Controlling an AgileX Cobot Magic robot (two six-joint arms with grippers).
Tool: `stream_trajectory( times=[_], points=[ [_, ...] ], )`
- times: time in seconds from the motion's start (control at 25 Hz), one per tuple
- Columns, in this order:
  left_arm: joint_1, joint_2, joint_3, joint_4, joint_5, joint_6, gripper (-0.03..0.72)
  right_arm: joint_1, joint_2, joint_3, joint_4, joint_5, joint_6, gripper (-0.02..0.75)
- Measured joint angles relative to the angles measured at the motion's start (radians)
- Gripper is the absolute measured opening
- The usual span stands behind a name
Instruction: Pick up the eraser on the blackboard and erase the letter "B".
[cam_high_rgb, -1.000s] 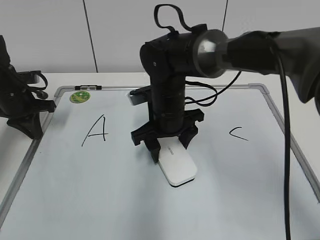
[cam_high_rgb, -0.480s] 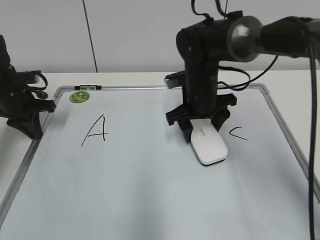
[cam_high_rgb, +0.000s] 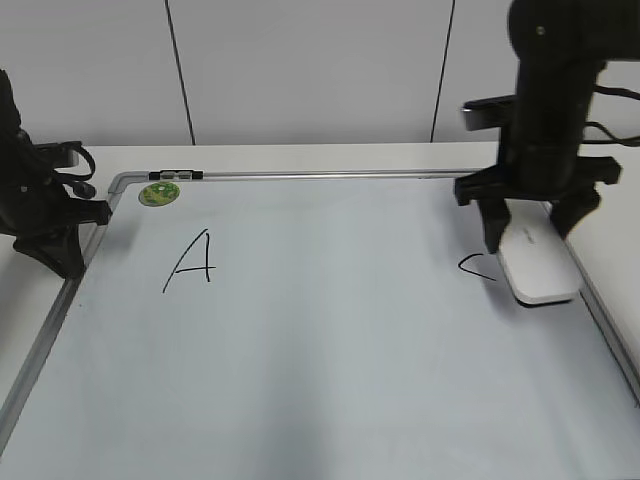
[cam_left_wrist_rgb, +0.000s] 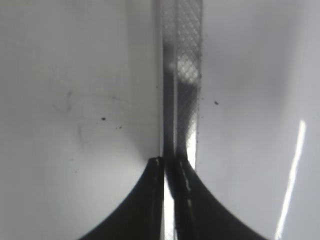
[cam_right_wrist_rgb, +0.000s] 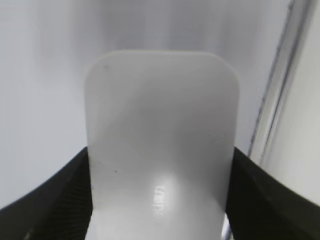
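Observation:
The white eraser (cam_high_rgb: 538, 265) is held between my right gripper's (cam_high_rgb: 530, 235) black fingers, low over the right side of the blackboard (cam_high_rgb: 320, 350), just right of the black "C" (cam_high_rgb: 476, 267). In the right wrist view the eraser (cam_right_wrist_rgb: 160, 145) fills the space between the jaws (cam_right_wrist_rgb: 160, 200), with the board's metal frame (cam_right_wrist_rgb: 272, 110) close on its right. No letter "B" shows; the board between the "A" (cam_high_rgb: 192, 262) and the "C" bears no mark. My left gripper (cam_high_rgb: 55, 250) is shut and empty at the board's left edge, its tips (cam_left_wrist_rgb: 170, 167) over the frame strip (cam_left_wrist_rgb: 182, 75).
A round green sticker (cam_high_rgb: 158, 193) sits at the board's top left corner. The board's right frame rail (cam_high_rgb: 600, 320) runs just beside the eraser. A white table and a wall lie behind the board.
My right gripper has carried the eraser from the board's middle to the right, past the "C", up to the right frame. The left arm has not moved.

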Motion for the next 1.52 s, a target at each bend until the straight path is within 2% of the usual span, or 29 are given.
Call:
stream_trajectory(
  times=[0.24,0.36,0.48,1.0,1.52],
  points=[
    [0.000,0.000,0.000,0.002,0.000,0.000,0.022,-0.134,-0.099,0.204,0.077,-0.005,-0.090,0.521],
    [0.000,0.000,0.000,0.002,0.000,0.000,0.022,-0.175,-0.114,0.243,0.150,-0.031,-0.165,0.521],
    [0.000,0.000,0.000,0.002,0.002,0.000,0.022,-0.203,-0.114,0.249,0.164,-0.066,-0.186,0.521],
    [0.000,0.000,0.000,0.002,0.003,0.000,0.022,-0.213,-0.115,0.249,0.145,-0.106,-0.196,0.521],
    [0.000,0.000,0.000,0.002,0.004,0.000,0.022,-0.213,-0.010,0.241,0.147,-0.136,-0.196,0.521]
  ],
)
